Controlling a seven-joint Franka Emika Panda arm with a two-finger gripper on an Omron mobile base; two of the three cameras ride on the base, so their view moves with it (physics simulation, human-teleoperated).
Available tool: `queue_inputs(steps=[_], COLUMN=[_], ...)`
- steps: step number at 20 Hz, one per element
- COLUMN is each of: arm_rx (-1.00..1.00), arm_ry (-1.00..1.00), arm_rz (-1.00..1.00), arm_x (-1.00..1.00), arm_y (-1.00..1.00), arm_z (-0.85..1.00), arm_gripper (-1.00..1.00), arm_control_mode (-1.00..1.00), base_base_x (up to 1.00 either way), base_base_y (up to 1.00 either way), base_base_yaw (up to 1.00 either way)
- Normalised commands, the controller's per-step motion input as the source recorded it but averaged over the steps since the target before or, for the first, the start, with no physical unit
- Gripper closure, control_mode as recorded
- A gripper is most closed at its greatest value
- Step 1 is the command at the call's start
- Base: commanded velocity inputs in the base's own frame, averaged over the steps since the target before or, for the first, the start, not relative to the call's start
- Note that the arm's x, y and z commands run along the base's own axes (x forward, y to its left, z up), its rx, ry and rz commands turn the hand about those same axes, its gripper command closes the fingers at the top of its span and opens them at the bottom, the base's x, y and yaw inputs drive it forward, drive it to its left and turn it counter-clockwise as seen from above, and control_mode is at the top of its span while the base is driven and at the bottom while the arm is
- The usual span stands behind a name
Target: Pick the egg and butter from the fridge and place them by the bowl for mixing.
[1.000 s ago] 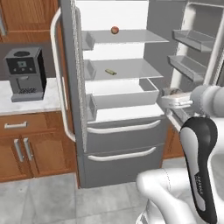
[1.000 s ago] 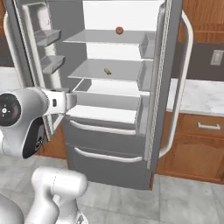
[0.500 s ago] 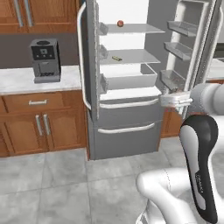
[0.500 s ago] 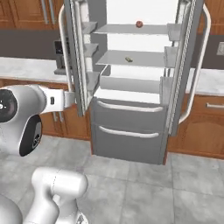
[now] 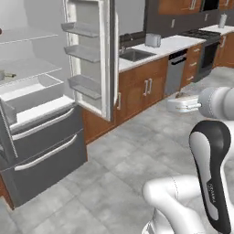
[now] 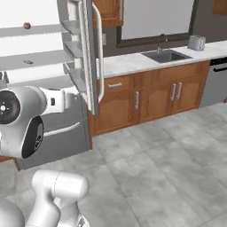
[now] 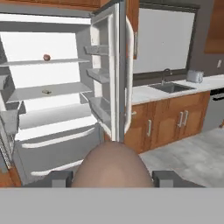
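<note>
Hand view: hand (image 7: 112, 177) pinching the egg (image 7: 112, 165), fridge (image 7: 61, 94) off left; carry it level, gently.

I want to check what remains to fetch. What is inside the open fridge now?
In the fridge, a small red-orange round fruit sits on the upper shelf, and the butter lies on the shelf below. The drawers' contents are hidden. The egg sits between the fingers.

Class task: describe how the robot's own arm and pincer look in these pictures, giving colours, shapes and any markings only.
The arm is built of glossy white rounded shells with a long black oval panel bearing small pale lettering. A round white joint cap has a black disc with a small light mark at its centre. The pincer ends in two small dark grey blocky fingertips.
</note>
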Motion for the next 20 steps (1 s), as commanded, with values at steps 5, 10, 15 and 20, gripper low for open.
queue_inputs(steps=[5,10,15,20], arm_rx=[0.0,0.0,0.0,0.0], arm_ry=[0.0,0.0,0.0,0.0], arm_rz=[0.0,0.0,0.0,0.0], arm_x=[0.0,0.0,0.0,0.0], arm_y=[0.0,0.0,0.0,0.0], arm_z=[0.0,0.0,0.0,0.0], arm_gripper=[1.0,1.0,1.0,1.0], arm_control_mode=[1.0,1.0,1.0,1.0], base_base_x=[0.0,0.0,0.3,1.0], base_base_y=[0.0,0.0,0.21,0.07], base_base_yaw=[-1.0,-1.0,-0.7,-0.05])
